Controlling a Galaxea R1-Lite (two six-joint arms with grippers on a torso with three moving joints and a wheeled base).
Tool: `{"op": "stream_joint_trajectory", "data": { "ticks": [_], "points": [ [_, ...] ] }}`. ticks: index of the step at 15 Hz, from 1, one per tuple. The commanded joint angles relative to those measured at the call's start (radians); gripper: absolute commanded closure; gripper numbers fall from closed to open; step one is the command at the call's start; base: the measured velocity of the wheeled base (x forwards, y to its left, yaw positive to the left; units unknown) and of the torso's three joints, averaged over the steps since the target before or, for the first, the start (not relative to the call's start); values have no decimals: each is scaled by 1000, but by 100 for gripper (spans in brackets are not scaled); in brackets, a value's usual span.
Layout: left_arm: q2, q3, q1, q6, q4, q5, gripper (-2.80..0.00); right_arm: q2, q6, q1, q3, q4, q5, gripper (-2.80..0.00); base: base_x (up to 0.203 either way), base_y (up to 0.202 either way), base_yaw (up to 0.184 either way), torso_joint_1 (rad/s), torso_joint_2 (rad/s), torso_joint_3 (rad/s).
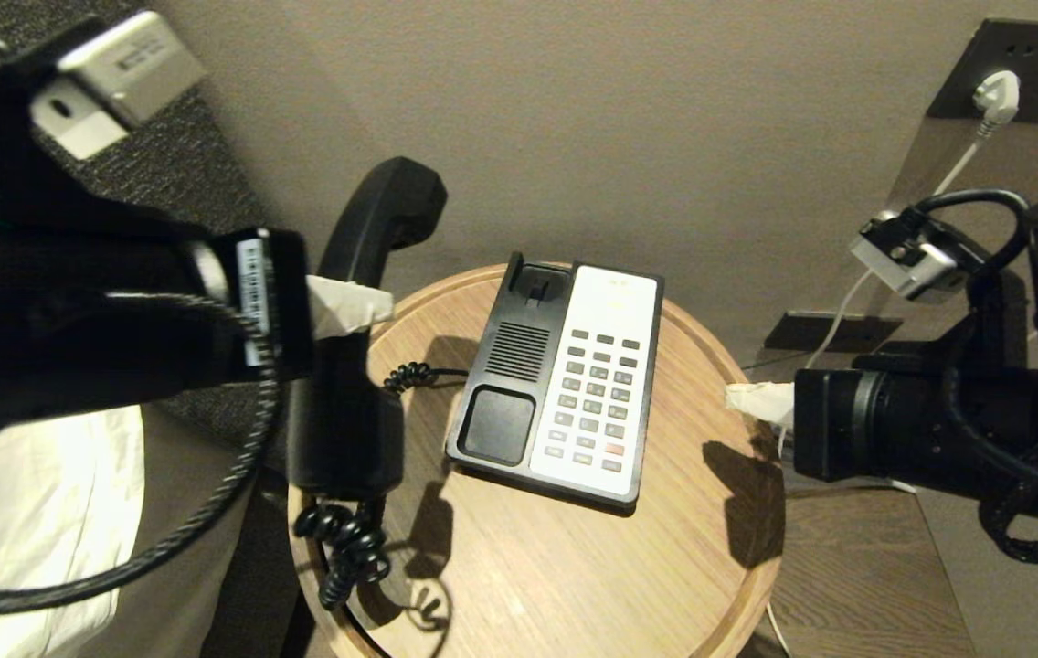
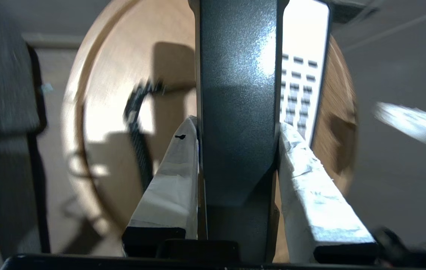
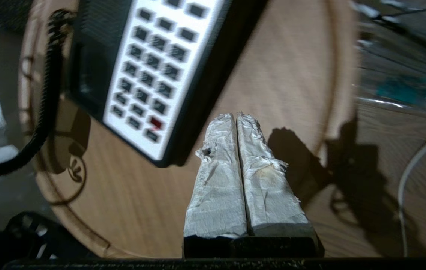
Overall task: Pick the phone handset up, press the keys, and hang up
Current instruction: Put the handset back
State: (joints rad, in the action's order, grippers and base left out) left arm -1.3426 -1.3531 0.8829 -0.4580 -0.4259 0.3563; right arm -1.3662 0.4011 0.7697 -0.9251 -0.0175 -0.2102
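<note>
Above the left edge of the round wooden table (image 1: 574, 567), the left gripper (image 1: 350, 306) holds the phone handset (image 1: 364, 302) lifted off the phone base (image 1: 519, 366), its coiled cord (image 1: 350, 539) hanging down to the tabletop. From the head camera only one taped finger shows across the handset's shaft; the left wrist camera settles the grip — both white-wrapped fingers (image 2: 171, 187) are clamped against the sides of the black shaft (image 2: 239, 112), with the table and keypad blurred beyond it.

The keys (image 1: 594, 397) sit in the white faceplate of the base, near the table's middle, the red key toward the near end. The right gripper (image 1: 757, 402) hovers over the table's right rim, apart from the base. Its wrist camera shows what the head camera cannot — the two taped fingers (image 3: 216, 180) pressed together with nothing between them, tips just beside the base's corner near the red key (image 3: 156, 123).
</note>
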Motion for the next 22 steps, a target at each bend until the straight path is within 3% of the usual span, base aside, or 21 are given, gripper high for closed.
{"op": "stream_joint_trajectory", "data": {
  "ticks": [1,4,8,15,22],
  "points": [
    [-137,-21,17,16,35,30,0,71,2,-58,37,-2,-1,0,0,0,0,0,0,0],
    [-213,-59,67,79,51,86,0,155,2,-143,116,3,-1,0,0,0,0,0,0,0],
    [-226,-15,65,159,52,89,0,231,5,-183,148,6,-2,0,0,0,0,0,0,0],
    [-328,-129,67,163,39,124,0,363,5,-194,312,7,0,0,0,0,0,0,0,0],
    [-370,-134,38,206,36,150,0,401,5,-194,321,7,2,0,0,0,0,0,0,0]
  ]
}}
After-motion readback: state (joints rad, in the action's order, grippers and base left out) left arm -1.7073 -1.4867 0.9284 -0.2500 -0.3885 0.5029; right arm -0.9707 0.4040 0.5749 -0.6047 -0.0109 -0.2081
